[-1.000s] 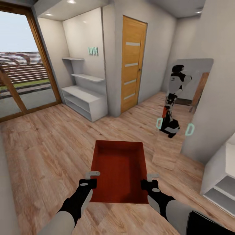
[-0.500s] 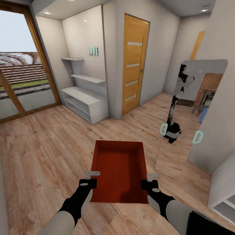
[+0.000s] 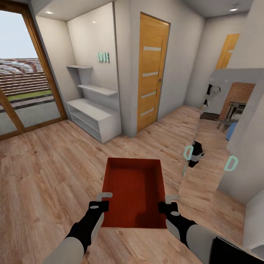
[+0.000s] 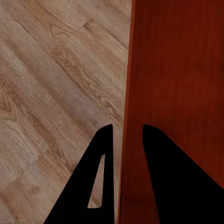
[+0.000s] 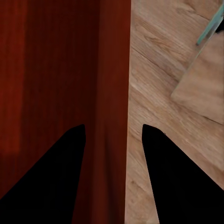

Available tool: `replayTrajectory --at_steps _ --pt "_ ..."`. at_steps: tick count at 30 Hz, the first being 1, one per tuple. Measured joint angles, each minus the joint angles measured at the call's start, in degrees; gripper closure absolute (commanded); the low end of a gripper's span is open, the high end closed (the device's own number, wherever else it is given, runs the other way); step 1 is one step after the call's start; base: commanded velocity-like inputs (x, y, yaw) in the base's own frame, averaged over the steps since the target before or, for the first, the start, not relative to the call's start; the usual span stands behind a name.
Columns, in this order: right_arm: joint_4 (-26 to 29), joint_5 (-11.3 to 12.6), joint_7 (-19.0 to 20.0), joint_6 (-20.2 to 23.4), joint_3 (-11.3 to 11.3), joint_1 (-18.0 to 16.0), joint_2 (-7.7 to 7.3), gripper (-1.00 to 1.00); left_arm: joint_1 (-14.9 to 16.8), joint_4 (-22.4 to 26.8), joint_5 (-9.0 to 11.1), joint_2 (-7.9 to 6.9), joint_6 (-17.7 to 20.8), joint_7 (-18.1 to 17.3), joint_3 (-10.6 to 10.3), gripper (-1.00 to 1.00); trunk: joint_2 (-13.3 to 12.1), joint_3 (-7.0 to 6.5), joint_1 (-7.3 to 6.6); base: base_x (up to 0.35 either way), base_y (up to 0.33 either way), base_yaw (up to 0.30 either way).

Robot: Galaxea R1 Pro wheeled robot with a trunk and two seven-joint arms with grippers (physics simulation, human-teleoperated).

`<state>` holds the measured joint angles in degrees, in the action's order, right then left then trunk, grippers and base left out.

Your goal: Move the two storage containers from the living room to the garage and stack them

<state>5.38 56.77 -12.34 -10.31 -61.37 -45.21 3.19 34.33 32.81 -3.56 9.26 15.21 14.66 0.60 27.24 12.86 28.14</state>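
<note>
An orange-red rectangular open-top storage container hangs dead ahead at 12 o'clock, carried over the light wood plank floor. The left gripper pinches its left wall and the right gripper its right wall. This looks like the carrying step toward the garage. Next comes steady driving, probably past the orange wooden door at 1 o'clock, without loosening either pinch.

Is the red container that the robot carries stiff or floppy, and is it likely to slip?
The red container probably is stiff: its walls stay straight, held only at two sides. It looks empty, so likely light. The left gripper and right gripper pinch smooth thin walls, so it might slip.
</note>
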Motion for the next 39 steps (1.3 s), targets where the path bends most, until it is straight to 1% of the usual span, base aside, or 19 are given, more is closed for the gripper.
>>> replayTrajectory --at_steps 39 --pt "0.0 0.0 0.0 0.0 0.0 0.0 0.00 1.00 0.0 0.0 0.0 0.00 0.0 0.0 0.0 1.00 0.0 0.00 0.00 0.322 0.000 0.000"
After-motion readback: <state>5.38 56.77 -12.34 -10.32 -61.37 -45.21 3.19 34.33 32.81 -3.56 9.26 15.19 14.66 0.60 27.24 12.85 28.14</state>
